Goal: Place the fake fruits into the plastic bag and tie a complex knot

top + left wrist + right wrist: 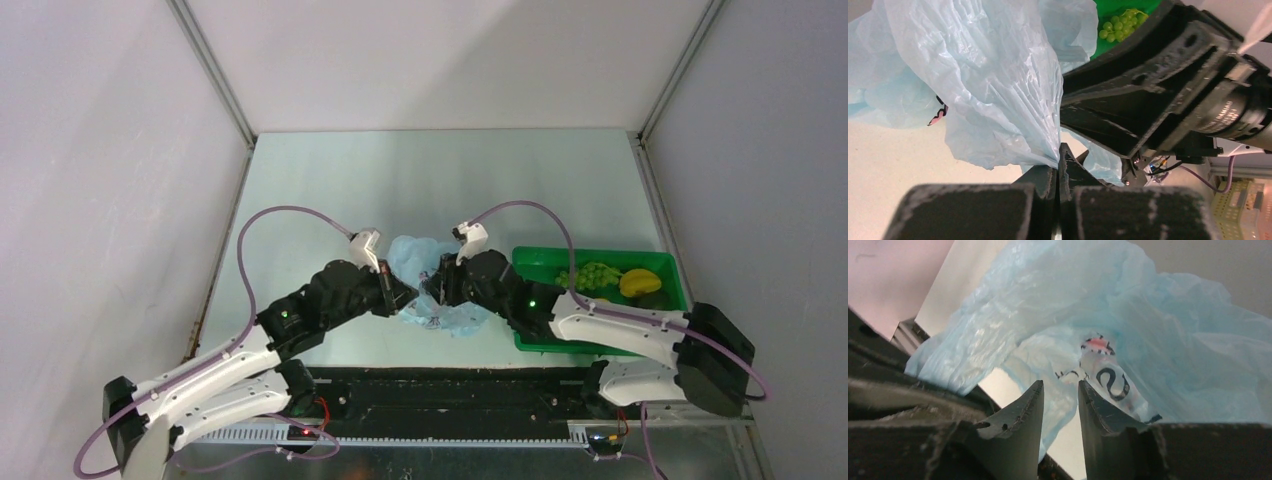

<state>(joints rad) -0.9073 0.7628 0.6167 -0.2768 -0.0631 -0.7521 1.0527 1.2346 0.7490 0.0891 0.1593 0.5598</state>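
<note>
Pinching plastic bag [993,85] pleat in clenched left gripper [1060,150]; right gripper [1060,385] slightly parted at the film (no visible grip); grapes [597,273], yellow fruit [640,282] in green tray [590,255].

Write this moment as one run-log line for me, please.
left pincer: shut on plastic bag | right pincer: open, tips at plastic bag | grapes, yellow fruit: in green tray, not yet bagged

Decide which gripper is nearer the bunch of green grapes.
Right. The right gripper is at the plastic bag's side facing the grapes; the left gripper pinches the bag's opposite side, farther off.
</note>
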